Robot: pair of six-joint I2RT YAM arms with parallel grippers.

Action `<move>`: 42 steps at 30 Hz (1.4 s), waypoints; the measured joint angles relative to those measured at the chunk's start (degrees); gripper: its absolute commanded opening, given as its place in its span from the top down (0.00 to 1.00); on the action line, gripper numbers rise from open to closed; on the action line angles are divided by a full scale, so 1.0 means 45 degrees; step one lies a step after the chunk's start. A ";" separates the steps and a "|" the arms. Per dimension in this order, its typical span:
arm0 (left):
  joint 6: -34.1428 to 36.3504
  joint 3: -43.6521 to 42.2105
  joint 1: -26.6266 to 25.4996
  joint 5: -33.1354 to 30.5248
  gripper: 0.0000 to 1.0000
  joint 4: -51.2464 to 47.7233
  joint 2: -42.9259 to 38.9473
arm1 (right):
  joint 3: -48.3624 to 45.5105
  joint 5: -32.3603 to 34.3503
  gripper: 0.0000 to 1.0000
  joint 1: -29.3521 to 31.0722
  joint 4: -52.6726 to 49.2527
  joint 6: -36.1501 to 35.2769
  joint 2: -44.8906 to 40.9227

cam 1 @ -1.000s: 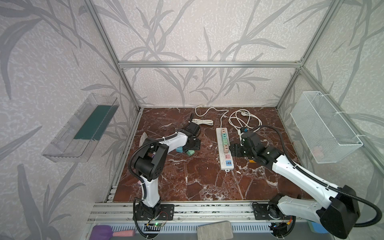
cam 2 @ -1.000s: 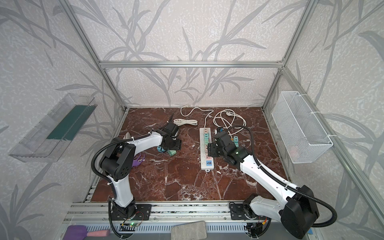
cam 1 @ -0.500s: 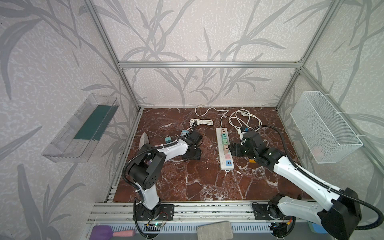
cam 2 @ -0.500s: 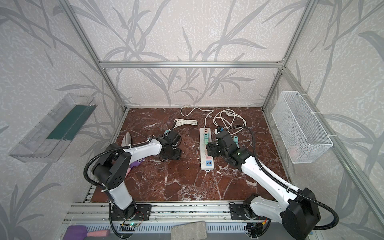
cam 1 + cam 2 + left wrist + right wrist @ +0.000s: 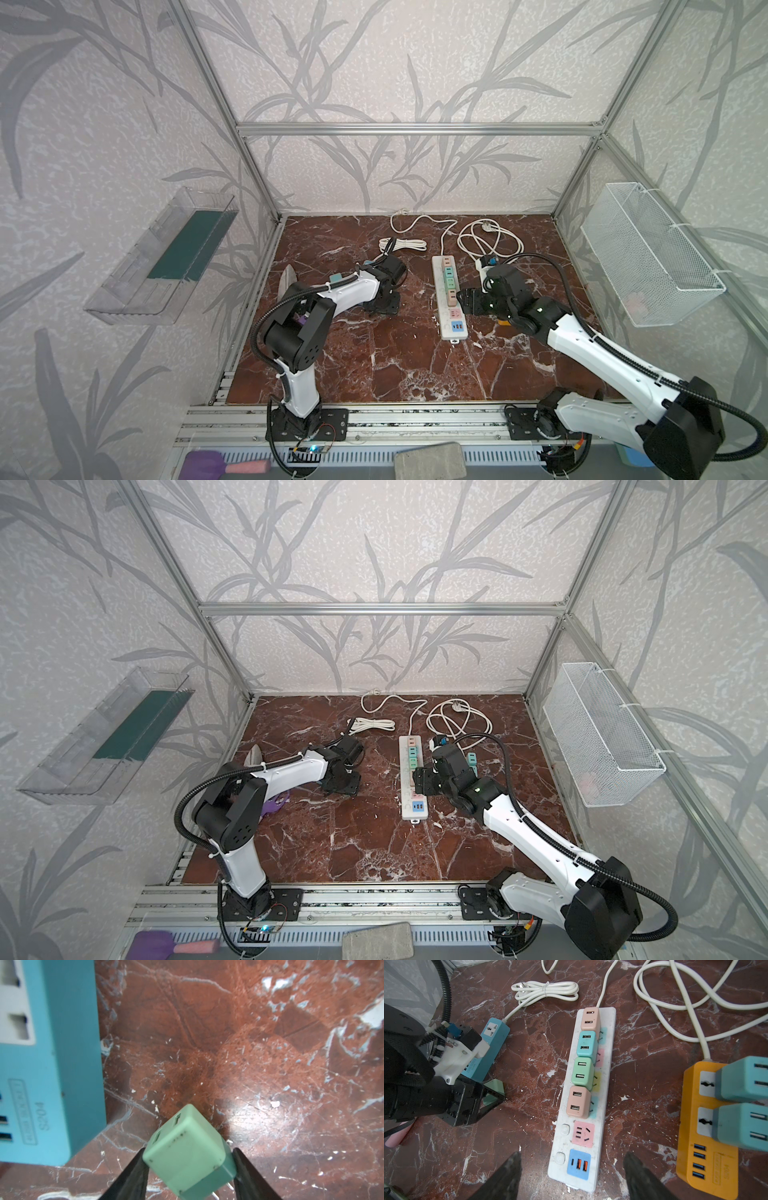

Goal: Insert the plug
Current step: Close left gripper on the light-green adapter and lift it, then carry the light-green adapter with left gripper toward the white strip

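– While the left tool [image 5: 384, 305] sits low over the tabletop [image 5: 374, 365] in both top views, which step is this?
– Pickup, I'd judge; what it holds is hidden there. Left wrist view: the green plug [image 5: 187, 1147], tilted, sits clamped between the fingers [image 5: 133, 1174], just beside a blue strip [image 5: 52, 1064].
– Right wrist view?
– Right tool [image 5: 572, 1154] spread wide and empty above the white power strip [image 5: 558, 1168], whose pink socket [image 5: 583, 1134] is free.
– Next?
– Lift, turn the prongs down, carry across, align with that socket, press, maybe with the right tool steadying the strip.
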 measured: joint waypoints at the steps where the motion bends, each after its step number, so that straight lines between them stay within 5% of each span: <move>1: 0.0005 -0.0053 0.0000 0.0000 0.40 -0.0015 -0.0049 | 0.0000 -0.0010 0.22 -0.0005 0.0005 0.0000 -0.0034; 18: 0.0005 -0.1098 0.0005 0.0117 0.39 -0.0622 -0.1564 | 0.0000 -0.0117 0.22 -0.0019 0.0024 -0.0087 -0.0049; 30: -0.0578 0.0811 0.0005 0.0432 0.33 -0.0879 -0.0413 | 0.0034 -0.0126 0.20 -0.0019 0.0015 -0.0369 0.0398; 42: -0.1491 0.0748 0.0005 -0.0272 0.48 -0.0733 0.0301 | 0.0034 -0.0257 0.20 -0.0044 0.0024 -0.0432 0.0447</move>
